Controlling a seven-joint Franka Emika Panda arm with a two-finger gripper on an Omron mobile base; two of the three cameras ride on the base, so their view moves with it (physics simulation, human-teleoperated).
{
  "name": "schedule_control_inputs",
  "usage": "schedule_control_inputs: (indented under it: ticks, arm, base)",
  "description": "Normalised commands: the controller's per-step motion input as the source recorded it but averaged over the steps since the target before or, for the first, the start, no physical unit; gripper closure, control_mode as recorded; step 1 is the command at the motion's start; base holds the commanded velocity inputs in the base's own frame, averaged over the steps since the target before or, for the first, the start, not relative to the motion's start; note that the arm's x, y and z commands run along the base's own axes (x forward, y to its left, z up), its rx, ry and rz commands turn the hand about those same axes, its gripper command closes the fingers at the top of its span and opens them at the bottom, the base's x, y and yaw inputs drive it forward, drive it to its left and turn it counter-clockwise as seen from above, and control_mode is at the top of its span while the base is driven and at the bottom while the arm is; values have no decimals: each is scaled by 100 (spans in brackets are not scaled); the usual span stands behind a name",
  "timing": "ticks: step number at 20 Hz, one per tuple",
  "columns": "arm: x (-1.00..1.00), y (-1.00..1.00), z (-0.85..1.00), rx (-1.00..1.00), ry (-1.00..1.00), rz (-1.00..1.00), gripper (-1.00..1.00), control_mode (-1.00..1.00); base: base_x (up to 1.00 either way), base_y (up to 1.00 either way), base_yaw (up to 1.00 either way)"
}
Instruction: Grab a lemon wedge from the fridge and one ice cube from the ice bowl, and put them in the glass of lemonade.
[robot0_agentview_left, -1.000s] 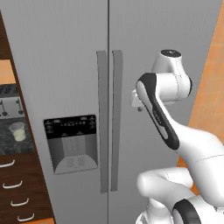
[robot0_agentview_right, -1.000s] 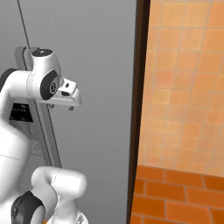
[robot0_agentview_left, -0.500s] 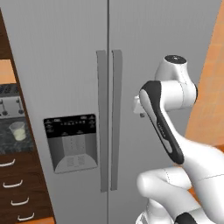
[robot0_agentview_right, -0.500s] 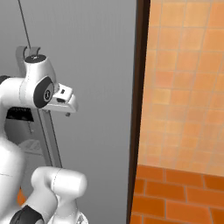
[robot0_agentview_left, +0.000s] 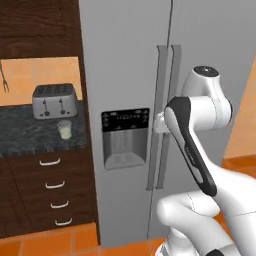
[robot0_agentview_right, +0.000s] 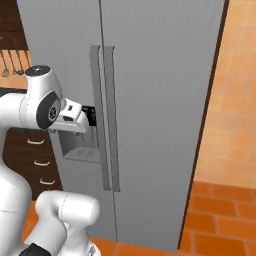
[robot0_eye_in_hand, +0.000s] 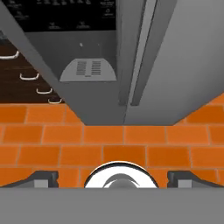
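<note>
Fridge (robot0_agentview_left: 200, 60) doors shut ahead of gripper (robot0_eye_in_hand: 112, 177), jaws wide, empty. Next, likely: reach a handle (robot0_eye_in_hand: 144, 48) above-right, pull.

No legible txt; fridge (robot0_agentview_left: 125, 60) dispenser panel (robot0_agentview_left: 125, 121) markings too blurry.

The fridge (robot0_agentview_left: 125, 75) runs past the top edge in both base views, and its two doors stand closed, so nothing inside can be seen. In the left base view the arm covers the lower right door and part of the handles (robot0_agentview_left: 165, 115). The glass of lemonade (robot0_agentview_left: 64, 129) by the toaster (robot0_agentview_left: 54, 99) is too small to show its contents clearly. The dispenser panel (robot0_agentview_right: 89, 117) sits partly behind the hand in the right base view.
</note>
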Motion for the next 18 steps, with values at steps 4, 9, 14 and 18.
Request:
schedule_control_inputs:
  ticks: [4,9,14,18]
  arm:
    - [0,0,0,0,0,0,-100,100]
    - [0,0,0,0,0,0,-100,100]
    - [0,0,0,0,0,0,-100,100]
    - [0,0,0,0,0,0,-100,100]
  base:
    - [33,100,-24]
    - [24,100,-18]
    - [66,70,0]
    - [78,50,0]
